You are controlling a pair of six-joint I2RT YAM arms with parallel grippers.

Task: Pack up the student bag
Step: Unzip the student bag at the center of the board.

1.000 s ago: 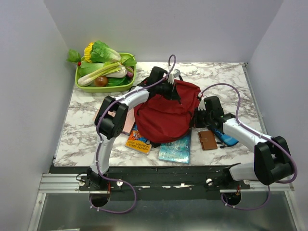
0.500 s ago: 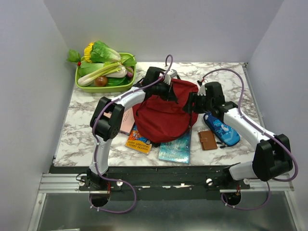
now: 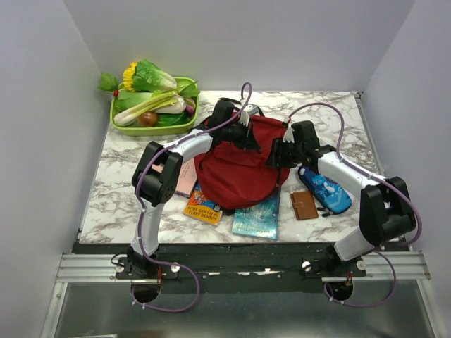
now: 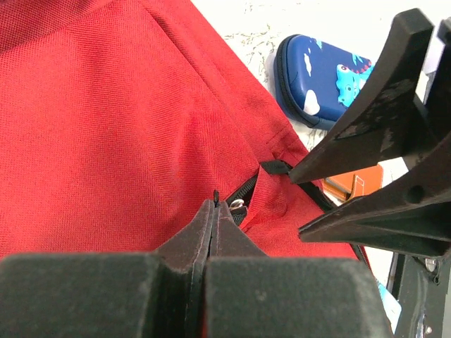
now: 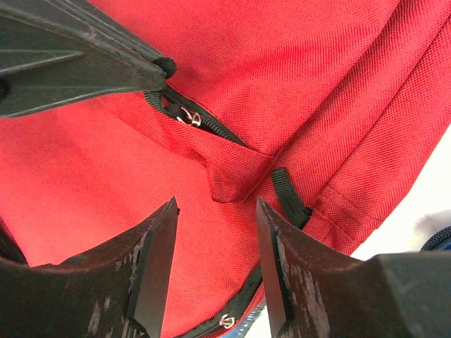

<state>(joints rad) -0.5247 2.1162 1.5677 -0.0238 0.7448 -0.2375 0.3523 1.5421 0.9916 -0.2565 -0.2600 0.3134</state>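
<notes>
Wht/blk arms, purple cables

Item: bag, dark red woven fabric, black trim.
Position: lay at centre of table.
Pose: slumped in a soft heap, surface creased and folded.
Zipper: black, silver pull, ran under a fabric fold; whether it was open could not be determined.
Loop: black webbing, sat on side seam.

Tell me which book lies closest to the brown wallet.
The teal book, just left of the brown wallet; the orange book and the pink book sit farther left.
</notes>
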